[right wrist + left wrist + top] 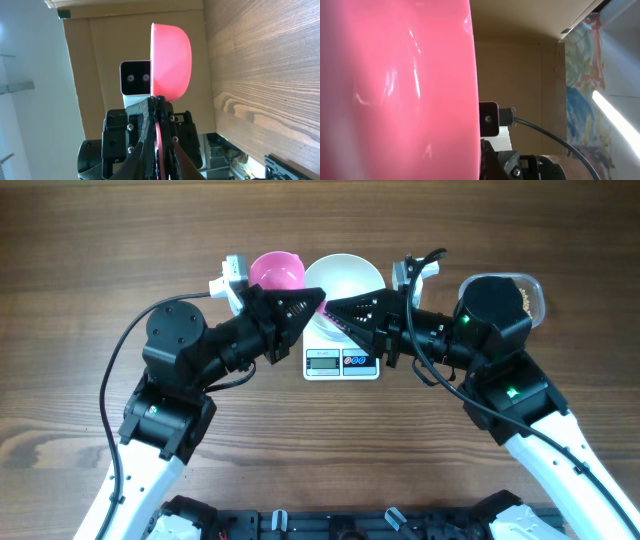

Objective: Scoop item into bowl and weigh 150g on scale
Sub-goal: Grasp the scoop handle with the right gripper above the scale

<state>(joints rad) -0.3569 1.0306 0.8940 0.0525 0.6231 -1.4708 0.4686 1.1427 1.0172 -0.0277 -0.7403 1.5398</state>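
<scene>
Left hand [318,303] clamped on pink scoop [277,272], right hand [335,308] facing it, opening unclear, bowl [345,272] on scale [342,364].

No text, brand or number could be read anywhere. On the scale [342,340], along its 6 o'clock edge, the grey display [322,362] showed only faint marks too small to read. At its 3 o'clock, the dark button panel [361,362] carried blue symbols, also illegible.

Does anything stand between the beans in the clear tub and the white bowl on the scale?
Yes. The right arm lies across that path, covering most of the tub; its fingers end by the bowl, at its front rim.
</scene>
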